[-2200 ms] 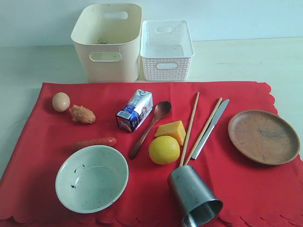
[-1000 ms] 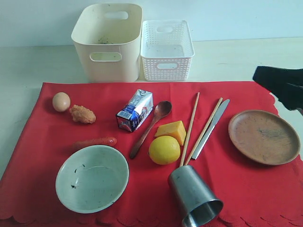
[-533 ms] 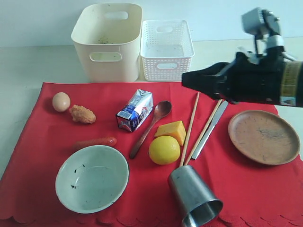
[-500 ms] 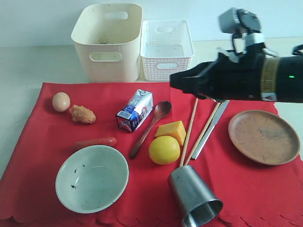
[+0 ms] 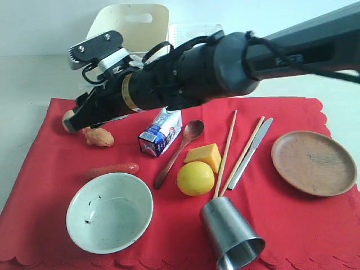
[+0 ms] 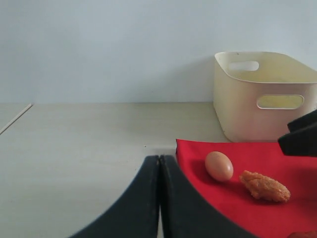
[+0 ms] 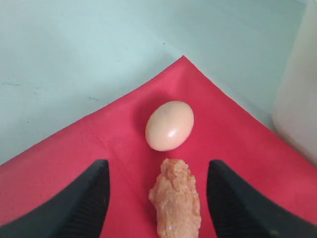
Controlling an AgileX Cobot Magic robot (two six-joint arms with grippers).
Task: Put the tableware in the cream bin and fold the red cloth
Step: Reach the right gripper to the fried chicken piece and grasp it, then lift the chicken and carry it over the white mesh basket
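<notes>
While left gripper (image 6: 159,161) sits closed, right gripper (image 7: 158,164) spreads wide, empty, over the nugget (image 7: 176,203).

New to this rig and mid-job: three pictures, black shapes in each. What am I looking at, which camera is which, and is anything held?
This is a two-armed robot with grippers. The wide picture is from a camera off the arms: the right arm reaches across the red cloth, where a bowl, steel cup, spoon, chopsticks, knife, wooden plate and food lie. The other two come from wrist cameras. The right gripper is open and empty, close to the egg and a fried piece. The left gripper is shut, holding nothing, well short of the cloth's corner, facing the bare table and wall.
</notes>
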